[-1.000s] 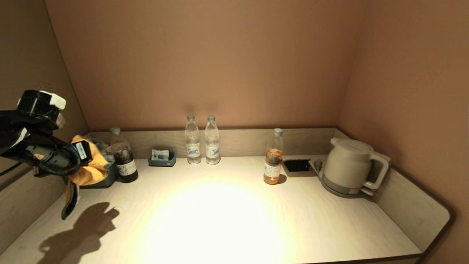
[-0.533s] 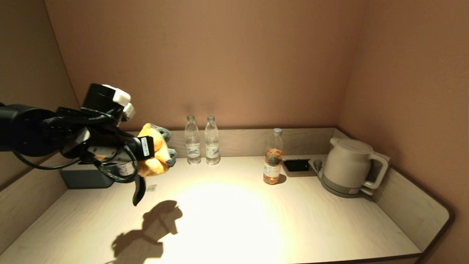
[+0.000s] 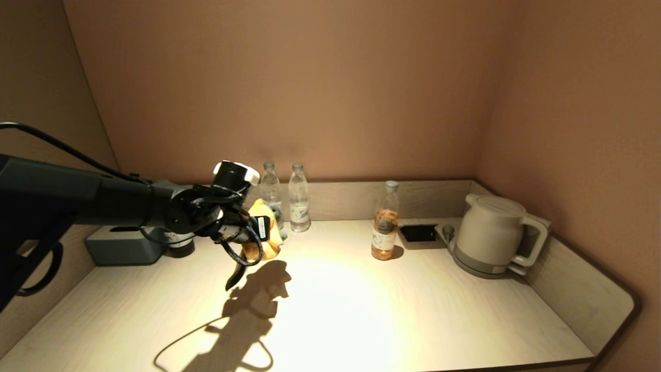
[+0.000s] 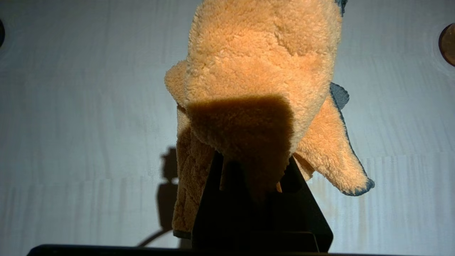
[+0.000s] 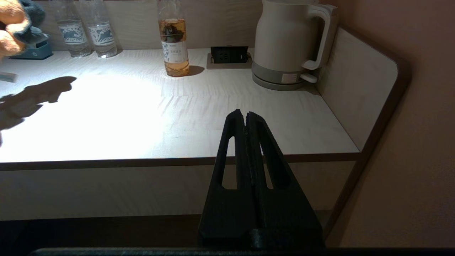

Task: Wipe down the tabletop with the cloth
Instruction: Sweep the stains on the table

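1. Cloth (image 3: 262,235) is carried bunched in the left gripper (image 4: 254,167); the fingers are closed on its folds, and loose orange corners with a dark hem are seen hanging to either side of them in the left wrist view.
2. Below the gripper lies the bare tabletop (image 3: 361,310). A shadow is thrown on the wood beneath and on the near side of the cloth, so the cloth is judged to hang clear of the surface, not pressed to it.
3. Just beyond the gripper, against the back panel, two clear bottles (image 3: 285,199) are noted; from the head view the cloth overlaps the nearer one, but touching cannot be confirmed. Farther off to its right stand a tea bottle (image 3: 385,222), a socket (image 3: 419,233) and a kettle (image 3: 490,235). Behind it, toward the left wall, a grey box (image 3: 124,247) is seen.
4. The right gripper (image 5: 246,119) is parked off the table's front edge, fingers pressed together on nothing.
5. Step in hand, as judged: the cloth is being brought over the work area; wiping is not yet begun.
6. Next move, as judged: the gripper must be lowered until the cloth bears flat on the wood, then swept across the open middle. Care is called for near the clear bottles, which could be tipped by the trailing corners.
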Robot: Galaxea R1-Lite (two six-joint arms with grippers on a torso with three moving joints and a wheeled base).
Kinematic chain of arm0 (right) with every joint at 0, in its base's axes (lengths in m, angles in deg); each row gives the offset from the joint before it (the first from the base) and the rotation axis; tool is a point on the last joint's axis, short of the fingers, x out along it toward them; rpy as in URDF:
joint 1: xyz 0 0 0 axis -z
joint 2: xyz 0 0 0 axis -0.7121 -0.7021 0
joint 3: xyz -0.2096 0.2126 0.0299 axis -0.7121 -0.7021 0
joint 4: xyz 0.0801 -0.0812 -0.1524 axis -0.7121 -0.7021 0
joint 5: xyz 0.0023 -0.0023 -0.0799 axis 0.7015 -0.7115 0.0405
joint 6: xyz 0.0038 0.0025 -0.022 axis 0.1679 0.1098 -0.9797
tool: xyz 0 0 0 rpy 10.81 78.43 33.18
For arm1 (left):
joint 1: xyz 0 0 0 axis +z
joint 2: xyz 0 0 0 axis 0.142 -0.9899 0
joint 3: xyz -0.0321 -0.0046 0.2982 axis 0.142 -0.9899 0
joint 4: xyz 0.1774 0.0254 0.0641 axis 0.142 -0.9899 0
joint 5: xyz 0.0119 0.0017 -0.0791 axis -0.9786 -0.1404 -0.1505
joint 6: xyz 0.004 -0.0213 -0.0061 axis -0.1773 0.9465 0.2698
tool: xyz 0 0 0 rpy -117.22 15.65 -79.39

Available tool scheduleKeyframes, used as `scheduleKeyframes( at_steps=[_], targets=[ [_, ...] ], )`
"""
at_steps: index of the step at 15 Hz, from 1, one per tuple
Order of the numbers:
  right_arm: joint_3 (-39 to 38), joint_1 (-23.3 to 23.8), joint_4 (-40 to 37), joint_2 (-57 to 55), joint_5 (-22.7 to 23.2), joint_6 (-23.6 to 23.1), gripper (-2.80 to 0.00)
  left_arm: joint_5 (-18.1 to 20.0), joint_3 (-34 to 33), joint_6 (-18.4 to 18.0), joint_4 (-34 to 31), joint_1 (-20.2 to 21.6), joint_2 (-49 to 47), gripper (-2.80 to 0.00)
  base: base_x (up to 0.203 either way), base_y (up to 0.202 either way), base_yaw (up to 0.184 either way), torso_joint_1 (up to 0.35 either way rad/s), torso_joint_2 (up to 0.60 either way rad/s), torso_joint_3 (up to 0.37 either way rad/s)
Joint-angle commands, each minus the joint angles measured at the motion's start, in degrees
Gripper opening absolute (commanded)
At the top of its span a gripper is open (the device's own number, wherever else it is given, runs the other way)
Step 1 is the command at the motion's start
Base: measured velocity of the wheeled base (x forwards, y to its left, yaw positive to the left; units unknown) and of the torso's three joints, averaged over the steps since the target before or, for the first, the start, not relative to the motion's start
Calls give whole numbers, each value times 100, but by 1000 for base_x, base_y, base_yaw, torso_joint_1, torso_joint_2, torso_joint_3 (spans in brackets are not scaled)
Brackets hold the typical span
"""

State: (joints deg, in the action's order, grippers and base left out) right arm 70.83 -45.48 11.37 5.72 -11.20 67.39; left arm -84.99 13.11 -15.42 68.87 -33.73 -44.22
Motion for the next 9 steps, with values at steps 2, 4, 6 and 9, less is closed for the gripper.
scheduleKeyframes(
  at_steps=[2,4,6,9],
  targets=[
    [0,-1,2,0,4,-2,-280,-2,502,-189,-28,-6,-721,-280,0,0,0,0,0,0],
    [0,-1,2,0,4,-2,-280,-6,715,-387,-33,-48,-1023,-280,0,0,0,0,0,0],
    [0,-1,2,0,4,-2,-280,-18,779,-518,-12,-118,-1224,-280,0,0,0,0,0,0],
    [0,-1,2,0,4,-2,-280,-84,979,-540,-35,-172,-1547,-280,0,0,0,0,0,0]
  ],
)
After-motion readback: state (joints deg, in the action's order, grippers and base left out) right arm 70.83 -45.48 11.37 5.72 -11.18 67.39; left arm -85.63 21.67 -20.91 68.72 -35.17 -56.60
